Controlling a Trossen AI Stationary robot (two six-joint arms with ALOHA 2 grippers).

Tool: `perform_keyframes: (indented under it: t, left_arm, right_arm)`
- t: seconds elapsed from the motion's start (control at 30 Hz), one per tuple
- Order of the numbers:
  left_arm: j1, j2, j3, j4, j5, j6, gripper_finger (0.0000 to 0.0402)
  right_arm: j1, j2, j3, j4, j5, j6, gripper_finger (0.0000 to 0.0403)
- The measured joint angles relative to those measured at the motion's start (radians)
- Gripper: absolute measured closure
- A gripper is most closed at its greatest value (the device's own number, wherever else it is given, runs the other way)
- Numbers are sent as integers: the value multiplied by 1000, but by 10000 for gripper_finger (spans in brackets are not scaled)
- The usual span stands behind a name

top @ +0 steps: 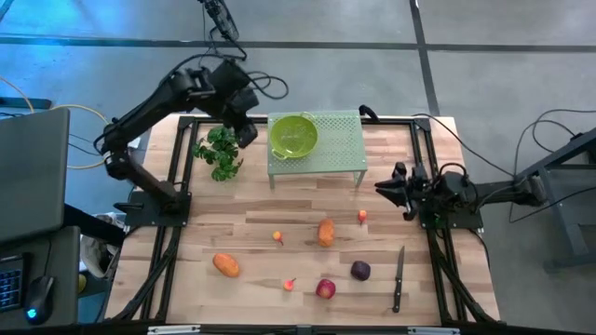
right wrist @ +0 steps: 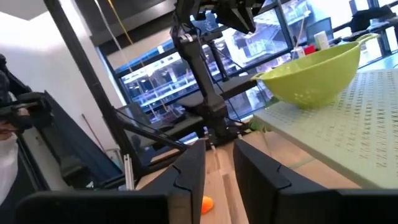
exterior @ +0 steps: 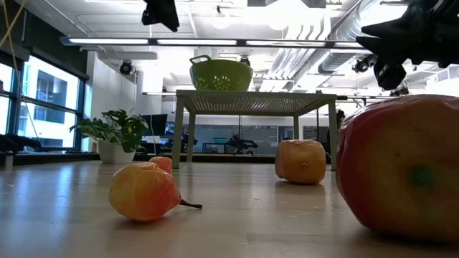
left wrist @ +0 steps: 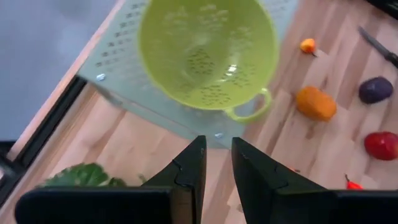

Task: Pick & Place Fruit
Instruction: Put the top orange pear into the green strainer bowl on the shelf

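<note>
Two orange oblong fruits lie on the table, one (top: 225, 265) toward the left and one (top: 325, 232) near the middle. There is one red apple (top: 325, 288) and one dark purple plum (top: 360, 271). Three tiny orange-red bits show (top: 277, 236) (top: 290, 284) (top: 362, 217), though they are too small to identify for certain. One green colander (top: 293, 136), one perforated stand (top: 341, 140), one leafy plant (top: 219, 152), one knife (top: 399, 277).

Room, from my cameras — grey floor (top: 372, 56) around the wooden counter (top: 270, 223); tall windows (exterior: 50, 100) one side; ceiling strip lights (exterior: 208, 41) — exposed ducts (exterior: 323, 50).
</note>
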State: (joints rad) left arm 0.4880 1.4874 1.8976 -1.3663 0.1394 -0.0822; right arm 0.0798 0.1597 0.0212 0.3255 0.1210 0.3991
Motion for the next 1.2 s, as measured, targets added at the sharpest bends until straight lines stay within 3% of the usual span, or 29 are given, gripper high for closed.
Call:
perform_keyframes:
  t: [0.43,0.8,1.2]
  left_arm:
    - [-139,-211,-420,274,-1,-56,327]
    - [-288,-341,-687,488,-4,-134,327]
    - [-492,-340,-866,619,-97,-194,327]
  right_arm:
    - [106,127,5,168,89,-107,336]
    - [139,234,92,135,90,-114,337]
    - [139,423,304,-131,85,-108,337]
